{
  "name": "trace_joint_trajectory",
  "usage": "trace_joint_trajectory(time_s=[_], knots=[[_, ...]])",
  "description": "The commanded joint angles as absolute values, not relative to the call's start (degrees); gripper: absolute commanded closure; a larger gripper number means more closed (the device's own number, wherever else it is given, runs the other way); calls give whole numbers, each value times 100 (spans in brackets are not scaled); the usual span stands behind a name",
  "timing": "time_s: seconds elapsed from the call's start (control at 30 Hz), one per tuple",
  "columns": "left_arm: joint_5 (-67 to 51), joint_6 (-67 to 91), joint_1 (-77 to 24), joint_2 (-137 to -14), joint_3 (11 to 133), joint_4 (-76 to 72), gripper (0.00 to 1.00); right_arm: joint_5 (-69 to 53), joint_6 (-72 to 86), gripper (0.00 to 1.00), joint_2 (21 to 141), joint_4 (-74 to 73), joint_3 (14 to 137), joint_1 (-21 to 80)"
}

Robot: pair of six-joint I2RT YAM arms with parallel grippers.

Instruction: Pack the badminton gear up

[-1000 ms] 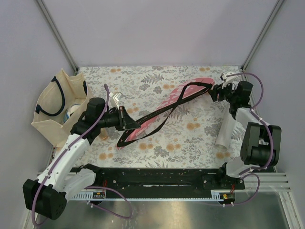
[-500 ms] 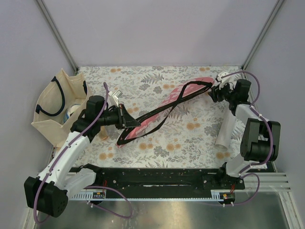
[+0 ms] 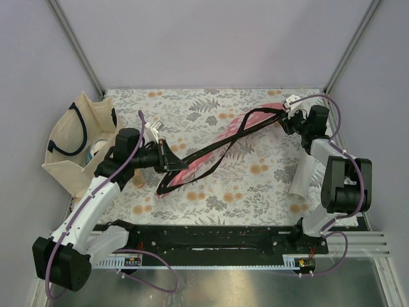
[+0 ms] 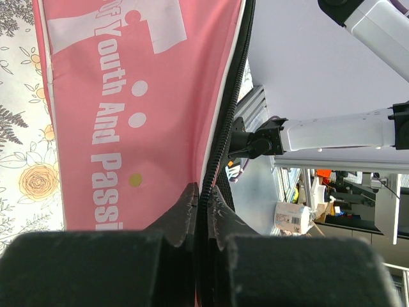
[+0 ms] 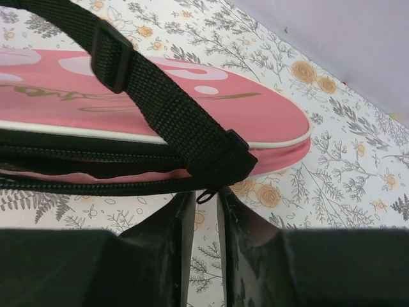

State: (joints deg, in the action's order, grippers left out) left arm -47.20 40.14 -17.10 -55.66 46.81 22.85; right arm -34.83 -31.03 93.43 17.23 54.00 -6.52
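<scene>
The pink racket-shaped cover [image 3: 254,119] lies slanted across the floral table, its black strap [image 3: 211,153] looped over it. My left gripper [image 3: 171,164] is shut on the black zipper edge [image 4: 230,96] of the cover [image 4: 128,96] at its narrow end. At the wide end, my right gripper [image 3: 287,121] sits at the rim of the cover [image 5: 128,96]. Its jaws stand a narrow gap apart, with the small black zipper pull [image 5: 206,194] between the tips of the gripper [image 5: 206,199], just under the strap's end [image 5: 211,157]. A long white tube [image 3: 300,180] lies by the right arm.
A beige tote bag [image 3: 67,137] with navy handles stands open at the table's left edge, close to my left arm. The white tube lies near the right edge, partly under my right arm. Metal frame posts rise at the back corners.
My right gripper has edged further back and left along the cover's wide end, and its jaws have narrowed around the zipper pull. The left gripper keeps its hold, barely shifted.
</scene>
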Motion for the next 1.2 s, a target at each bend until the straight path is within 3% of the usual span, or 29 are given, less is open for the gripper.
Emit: trace_joint_trajectory(time_s=[0.0, 0.1, 0.7, 1.17], knots=[[-5080, 4104, -1679, -5502, 5045, 1969, 100, -3077, -3015, 80, 9387, 2249, 5502, -598], [-5080, 4087, -1661, -5511, 5062, 1986, 100, -3006, -2997, 100, 9352, 2347, 5432, -589], [-4421, 3147, -1670, -5590, 5194, 2259, 100, -2540, -2048, 100, 8148, 1794, 4930, 755], [-4359, 3120, -1679, -6012, 5019, 1311, 100, -1662, -757, 100, 7093, 1002, 4614, 2925]])
